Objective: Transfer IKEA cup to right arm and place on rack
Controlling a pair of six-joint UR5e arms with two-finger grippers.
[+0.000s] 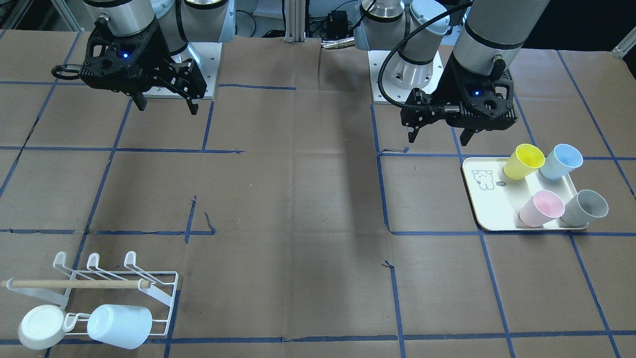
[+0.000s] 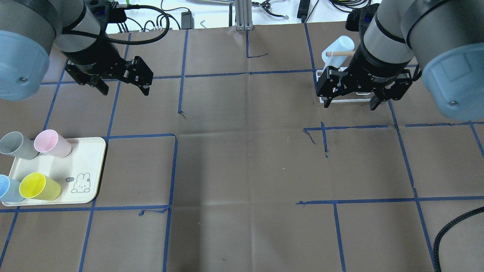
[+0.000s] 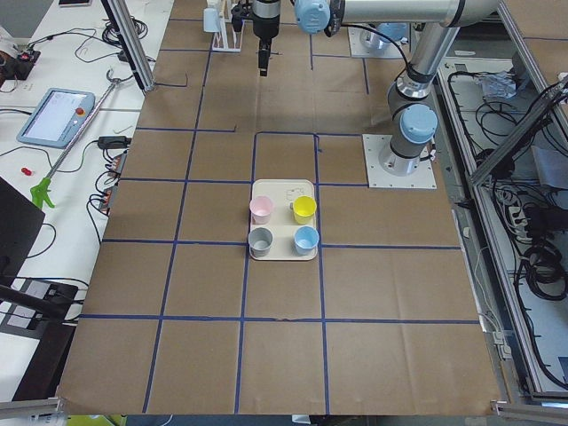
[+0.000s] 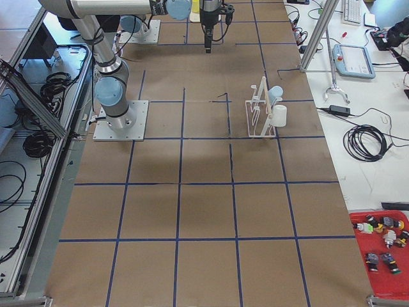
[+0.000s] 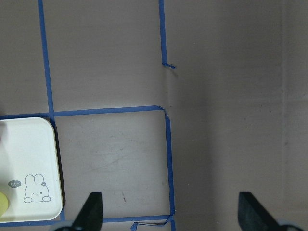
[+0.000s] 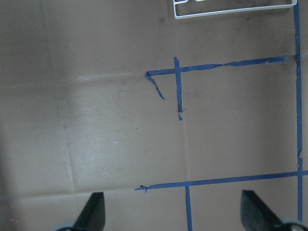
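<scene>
Four cups stand on a white tray on the robot's left side: yellow, blue, pink and grey. My left gripper hangs open and empty above the table, beside the tray, toward the middle of the table, touching no cup. The white wire rack with its wooden dowel stands at the far edge on the robot's right side, with two pale cups hung on it. My right gripper is open and empty, well above the table and partly hiding the rack in the overhead view.
Brown paper with blue tape lines covers the table. The tray's corner with a bunny drawing shows in the left wrist view. The rack's edge shows at the top of the right wrist view. The arm bases stand at the robot side.
</scene>
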